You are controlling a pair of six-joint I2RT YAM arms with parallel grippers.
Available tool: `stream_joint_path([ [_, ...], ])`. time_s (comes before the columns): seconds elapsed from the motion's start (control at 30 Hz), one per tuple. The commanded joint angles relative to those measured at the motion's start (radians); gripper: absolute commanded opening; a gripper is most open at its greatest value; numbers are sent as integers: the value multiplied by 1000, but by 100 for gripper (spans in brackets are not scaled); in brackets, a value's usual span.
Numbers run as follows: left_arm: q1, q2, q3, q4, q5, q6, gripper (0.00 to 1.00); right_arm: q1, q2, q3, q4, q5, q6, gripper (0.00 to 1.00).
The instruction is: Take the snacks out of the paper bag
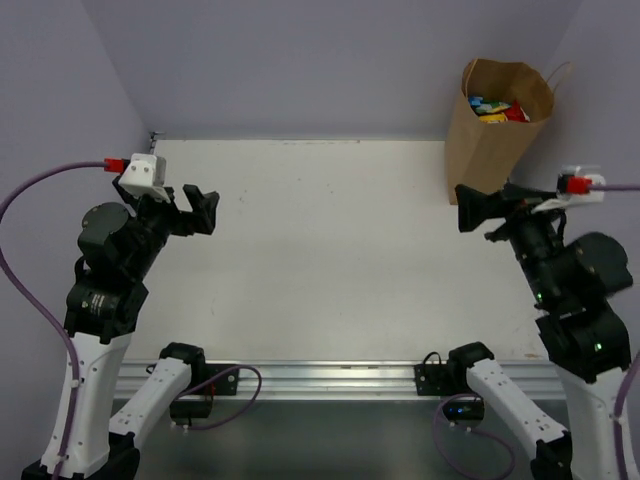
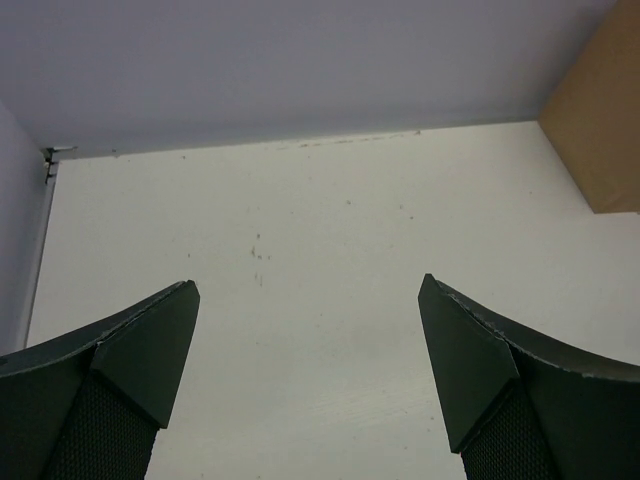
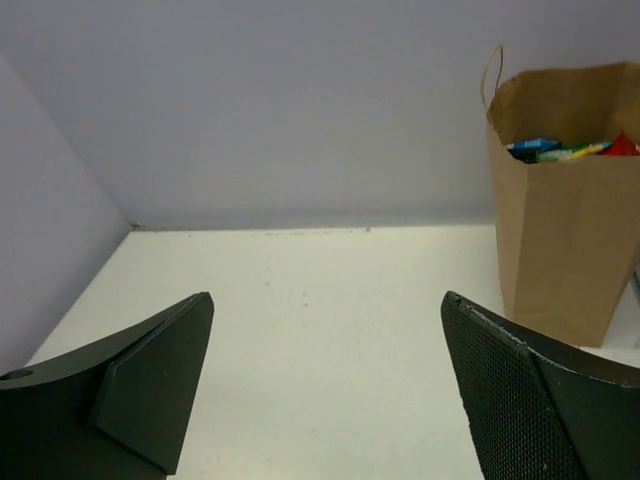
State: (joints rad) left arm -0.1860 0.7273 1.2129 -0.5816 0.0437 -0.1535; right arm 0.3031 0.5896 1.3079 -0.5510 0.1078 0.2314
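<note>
The brown paper bag (image 1: pixel 497 130) stands upright at the table's far right corner, mouth open, a thin handle at its right rim. Snacks (image 1: pixel 497 108) fill its top: blue, green, yellow and red packets. The bag (image 3: pixel 562 220) and the snack tops (image 3: pixel 565 149) also show in the right wrist view. A bag corner (image 2: pixel 600 120) shows in the left wrist view. My left gripper (image 1: pixel 203 210) is open and empty over the table's left side. My right gripper (image 1: pixel 470 207) is open and empty high above the table in front of the bag.
The white table (image 1: pixel 330 250) is bounded by purple walls at the back and both sides. A metal rail (image 1: pixel 320 378) runs along the near edge between the arm bases.
</note>
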Motion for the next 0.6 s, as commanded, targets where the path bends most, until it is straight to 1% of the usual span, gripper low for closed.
stream_joint_path([
  [0.0,-7,3,-24,42,39,-29,100,2,171,97,-4,4,8,99],
  [0.03,-7,3,-30,42,73,-32,100,2,265,129,-16,19,-18,99],
  [0.1,-6,1,-42,37,106,-49,100,-7,363,227,-46,64,-32,99],
  [0.13,-7,-2,-44,34,139,-50,100,-19,448,255,-47,91,-40,99],
  [0.2,-6,-9,-53,23,148,-52,100,-105,536,345,-59,43,-58,99],
  [0.23,-7,-14,-55,20,147,-50,100,-145,576,381,-63,-39,-47,99],
  [0.27,-6,-17,-58,16,147,-47,100,-216,652,436,-61,-77,-46,99],
  [0.33,-7,-28,-70,12,142,-43,100,-274,735,505,-61,-117,-53,99],
  [0.37,-7,-29,-75,12,139,-38,100,-286,819,574,-61,-141,-59,99],
  [0.43,-7,-32,-79,12,136,-32,100,-305,907,652,-82,-166,-87,99],
  [0.47,-12,-31,-81,12,134,-29,100,-333,990,727,-92,-177,-99,99],
  [0.53,-16,-32,-84,14,133,-31,100,-355,1064,786,-104,-178,-147,99],
  [0.57,-18,-32,-87,17,137,-34,100,-364,1122,825,-104,-213,-159,99],
])
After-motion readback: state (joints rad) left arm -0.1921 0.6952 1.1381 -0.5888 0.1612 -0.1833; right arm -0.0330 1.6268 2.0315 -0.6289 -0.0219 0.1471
